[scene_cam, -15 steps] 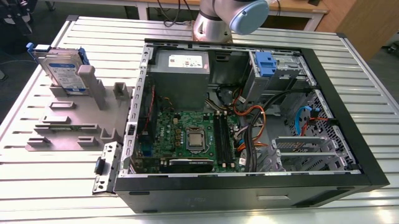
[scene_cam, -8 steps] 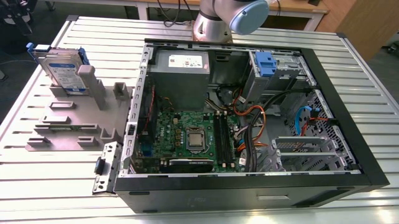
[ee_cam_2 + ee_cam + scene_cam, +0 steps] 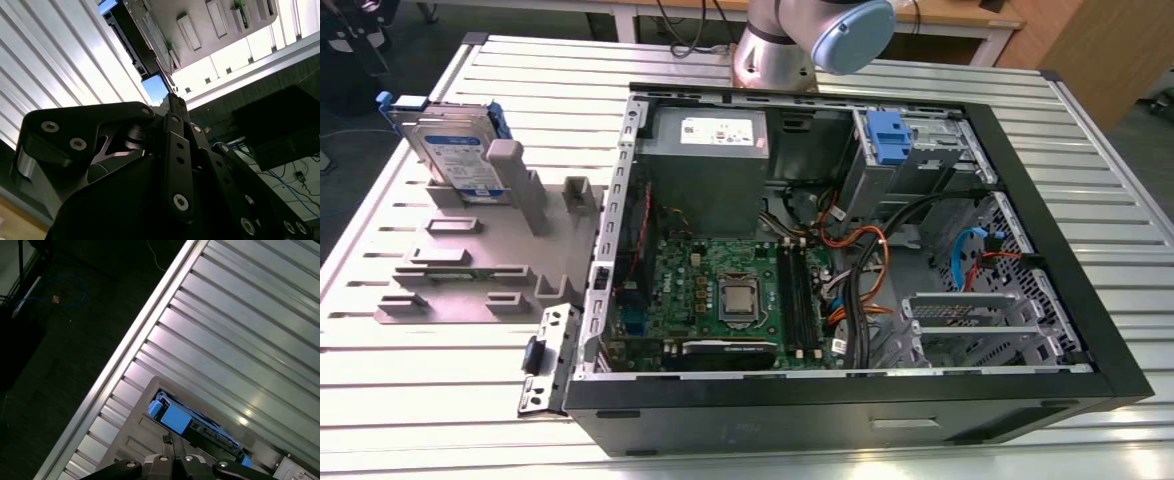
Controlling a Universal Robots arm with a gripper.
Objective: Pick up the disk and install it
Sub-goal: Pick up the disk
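Ribbed aluminium table point(image 3: 414, 400), bright and glossy, carries everything. At the exterior view's left the disk point(image 3: 460, 160) stands upright on its edge in a slot of a matte grey plastic holder point(image 3: 467, 260). It is flat silver metal with a printed label and a blue plastic frame. To the right lies the open computer case point(image 3: 1067, 300), black-rimmed, with a green board point(image 3: 720, 290) and a blue bracket point(image 3: 889, 135) in its bay. In the first wrist view the gripper point(image 3: 169, 442) hangs above the disk, apart from it. Its 2 jaws seem closed together and hold nothing. I judge this as the approach for the pick: centre over the thin top edge, square to the flat faces, because smooth metal may slip.
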